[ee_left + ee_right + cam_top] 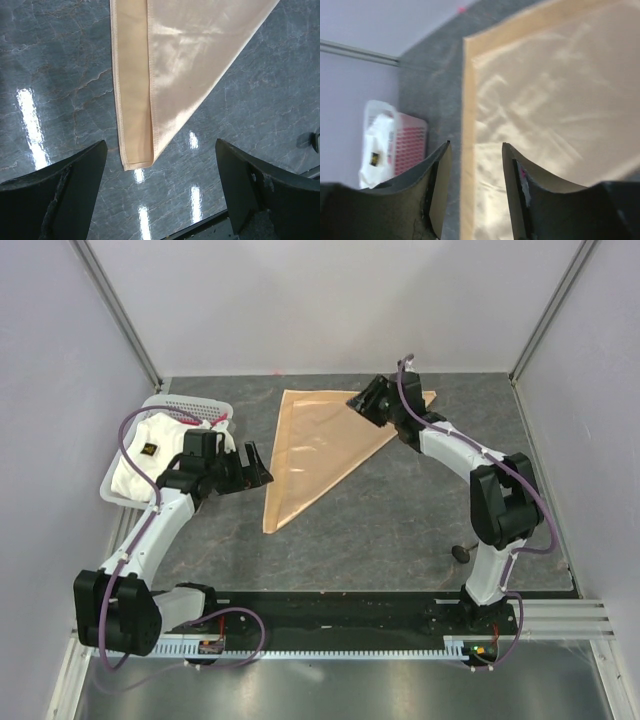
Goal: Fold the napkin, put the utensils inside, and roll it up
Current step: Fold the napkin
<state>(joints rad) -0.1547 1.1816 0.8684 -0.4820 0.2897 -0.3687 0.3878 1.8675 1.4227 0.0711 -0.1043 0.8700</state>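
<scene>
Nearest, beside right arm's base: black spoon point(462, 552) on table point(400, 530), well apart from napkin point(320, 445); likely parked there pending placement inside. Napkin at far centre, folded into a triangle with tip pointing near, so fold step judged complete. Left fingers point(255, 468) spread wide just left of napkin, aimed at near tip, holding and touching nothing. Right fingers point(362, 403) partly open above napkin's far edge, nothing visibly gripped. Next, probably: grip napkin's right edge.
</scene>
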